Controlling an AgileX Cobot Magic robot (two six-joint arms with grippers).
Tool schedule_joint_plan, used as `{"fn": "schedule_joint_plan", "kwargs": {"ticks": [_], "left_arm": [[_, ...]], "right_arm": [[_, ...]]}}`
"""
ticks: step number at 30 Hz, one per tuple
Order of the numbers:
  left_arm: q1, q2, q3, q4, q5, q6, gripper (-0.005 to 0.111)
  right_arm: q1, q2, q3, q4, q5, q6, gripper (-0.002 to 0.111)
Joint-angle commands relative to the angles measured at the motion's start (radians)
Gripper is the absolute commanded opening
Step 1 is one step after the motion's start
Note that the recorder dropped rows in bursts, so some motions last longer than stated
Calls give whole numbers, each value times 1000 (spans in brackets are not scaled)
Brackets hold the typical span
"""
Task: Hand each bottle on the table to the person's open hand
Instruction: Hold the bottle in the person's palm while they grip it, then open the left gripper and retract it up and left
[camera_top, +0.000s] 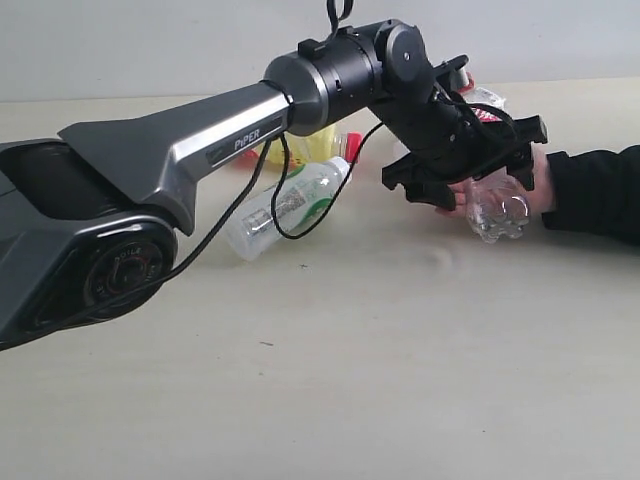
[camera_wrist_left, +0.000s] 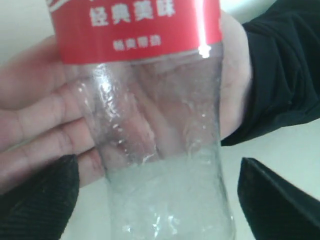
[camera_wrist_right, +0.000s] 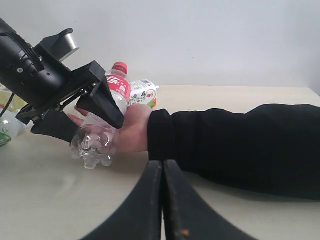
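Note:
The clear bottle (camera_top: 499, 212) with a red label (camera_wrist_left: 137, 27) lies across the person's open hand (camera_top: 541, 186), which comes out of a black sleeve (camera_top: 598, 192). My left gripper (camera_top: 472, 185) (camera_wrist_left: 157, 200) is open astride this bottle, with a gap showing between each finger (camera_wrist_left: 35, 200) and the plastic. On the table (camera_top: 380, 360) a whitish bottle (camera_top: 290, 203) lies on its side. A yellow bottle (camera_top: 318, 148) is behind my left arm. Another whitish bottle (camera_wrist_right: 143, 92) lies beyond the hand. My right gripper (camera_wrist_right: 162, 165) is shut and empty, high over the table in front of the sleeve.
My left arm (camera_top: 170, 150) stretches from the left edge across the table's back half and hides part of the bottles. The person's forearm (camera_wrist_right: 235, 145) lies along the table on the right. A pale wall (camera_top: 150, 40) closes the far side.

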Motion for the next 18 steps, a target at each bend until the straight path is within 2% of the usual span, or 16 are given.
{"fn": "schedule_joint_plan", "kwargs": {"ticks": [1, 11, 15, 18], "left_arm": [[13, -36, -8, 5, 32, 31, 83], [31, -171, -8, 28, 198, 132, 82], [31, -237, -8, 89, 295, 165, 82], [31, -293, -8, 160, 309, 197, 82]], "right_arm": [[-5, -6, 6, 2, -1, -3, 0], [-5, -6, 6, 2, -1, -3, 0], [-5, -6, 6, 2, -1, -3, 0], [-5, -6, 6, 2, -1, -3, 0]]}}
